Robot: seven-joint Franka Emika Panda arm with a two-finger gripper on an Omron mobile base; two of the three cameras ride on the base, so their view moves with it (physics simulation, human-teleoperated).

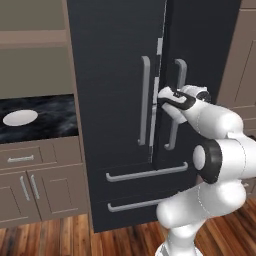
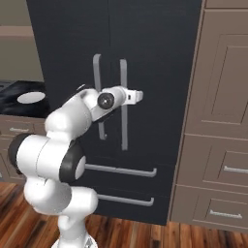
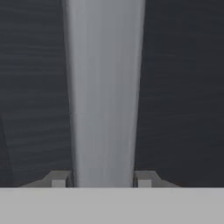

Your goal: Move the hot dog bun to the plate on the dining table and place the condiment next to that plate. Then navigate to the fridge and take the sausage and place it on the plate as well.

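Fingertips (image 3: 59, 178) flank grey door handle (image 3: 105, 92), gripper (image 3: 101, 179) clamped on it, positioned to swing door wide. Fridge (image 1: 115, 75) fills scene ahead, doors barely ajar; sausage presumably inside, unseen. White plate (image 1: 20, 118) sits on worktop (image 1: 50, 125) well left.

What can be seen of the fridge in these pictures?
The fridge is tall, matte black and double-doored, set between tan cabinets. Each door carries a long curved grey handle; two grey drawer bars run across the lower front. The right door stands slightly ajar in the left base view, with a pale strip showing at the seam. The gripper is shut on the right handle, a finger tip on each side. The inside is hidden.
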